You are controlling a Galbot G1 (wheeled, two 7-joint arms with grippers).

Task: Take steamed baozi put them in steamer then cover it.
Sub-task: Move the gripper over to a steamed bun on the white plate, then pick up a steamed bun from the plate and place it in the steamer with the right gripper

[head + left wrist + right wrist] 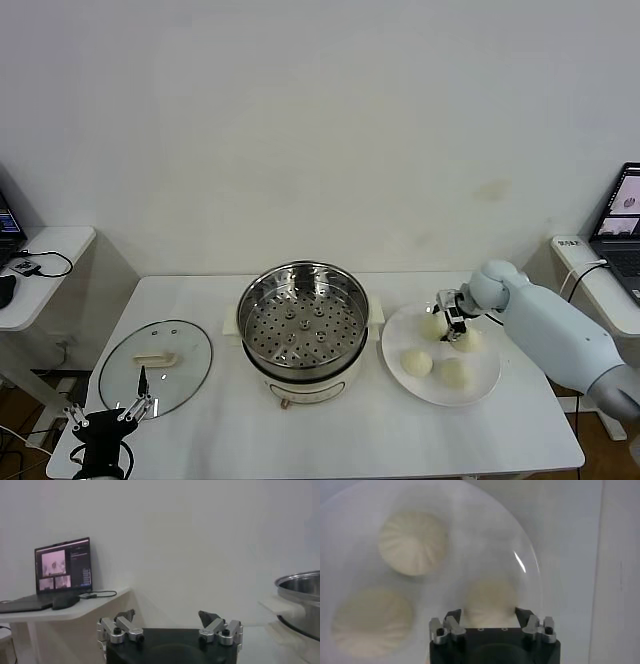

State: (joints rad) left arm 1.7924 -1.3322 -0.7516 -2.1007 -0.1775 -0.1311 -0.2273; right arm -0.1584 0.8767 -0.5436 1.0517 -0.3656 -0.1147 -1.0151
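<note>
Right end effector [488,614] down over the plate [486,385], fingers straddling one steamed baozi [489,601] near the far rim, grip not discernible; steamer [302,322] uncovered alongside; left end effector [170,619] open beside the cover [155,366].

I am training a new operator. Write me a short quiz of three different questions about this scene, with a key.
1. True or false: the glass lid is on the steamer.
2. How many buns lie on the plate?
3. Which gripper is at the plate: A) the left gripper, B) the right gripper?

Key: 1. False, it lies on the table beside the steamer. 2. Four. 3. B, around a bun; the left one waits open by the lid.
</note>
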